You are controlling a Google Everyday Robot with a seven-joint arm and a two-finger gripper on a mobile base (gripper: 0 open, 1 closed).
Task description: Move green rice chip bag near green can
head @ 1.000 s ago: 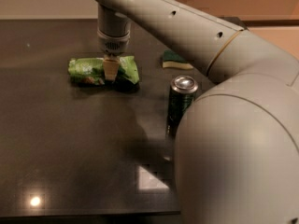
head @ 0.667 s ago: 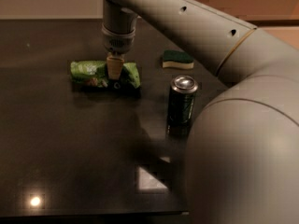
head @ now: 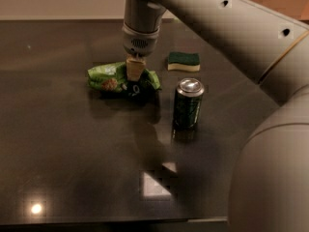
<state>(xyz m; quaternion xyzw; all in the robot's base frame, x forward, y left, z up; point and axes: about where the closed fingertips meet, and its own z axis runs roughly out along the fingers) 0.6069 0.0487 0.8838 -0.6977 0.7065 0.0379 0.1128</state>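
Foil bag [head: 104,77], pinched centre-frame by the gripper [head: 135,77], should slide right gently, stopping beside the can [head: 188,108].

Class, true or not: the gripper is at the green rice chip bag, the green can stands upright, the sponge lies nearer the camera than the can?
No: the camera view shows the sponge behind the upright green can, farther away. The gripper is indeed at the green rice chip bag.
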